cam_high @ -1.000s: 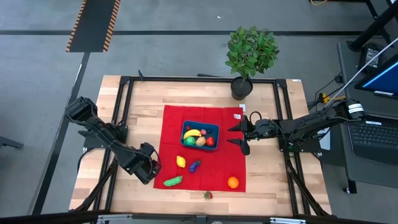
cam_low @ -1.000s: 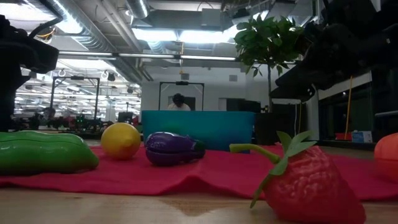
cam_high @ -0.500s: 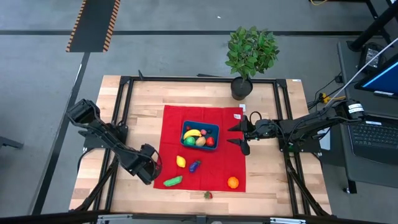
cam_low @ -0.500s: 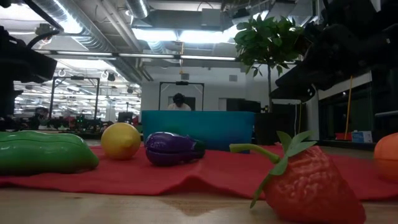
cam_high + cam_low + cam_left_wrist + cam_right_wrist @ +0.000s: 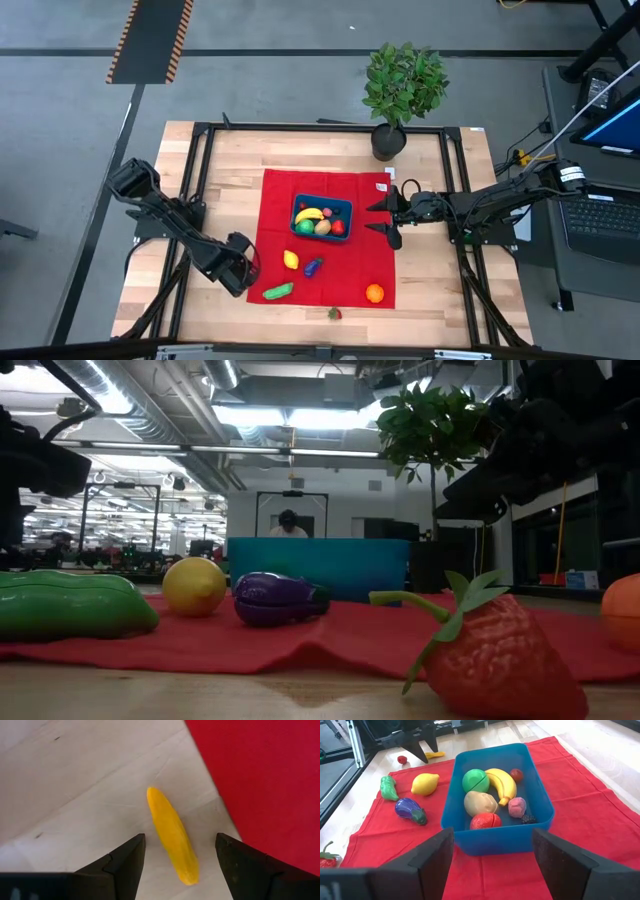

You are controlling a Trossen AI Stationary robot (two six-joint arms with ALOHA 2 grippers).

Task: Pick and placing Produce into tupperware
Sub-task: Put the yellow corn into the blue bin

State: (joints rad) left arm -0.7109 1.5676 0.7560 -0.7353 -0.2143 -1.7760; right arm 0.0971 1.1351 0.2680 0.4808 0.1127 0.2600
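Hovering over bare wood off the red cloth's (image 5: 270,215) left edge, left gripper (image 5: 177,857) spread wide, straddling a yellow-orange pepper (image 5: 171,834), not touching. Blue tupperware (image 5: 540,795) mid-cloth holds banana (image 5: 501,782), green apple (image 5: 475,780), potato (image 5: 480,802). Right gripper (image 5: 385,217) open, empty, beside it.

Left gripper (image 5: 243,262) shifted slightly toward the table's front edge — its fingers (image 5: 125,862) narrowed a little

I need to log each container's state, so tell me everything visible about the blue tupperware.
The tupperware is a shallow, rounded-corner rectangular tub of smooth teal-blue plastic, open-topped and upright on the red cloth. Inside lie a banana, a green round fruit, a tan potato-like piece, a red piece and a few smaller ones. No end effector touches it.
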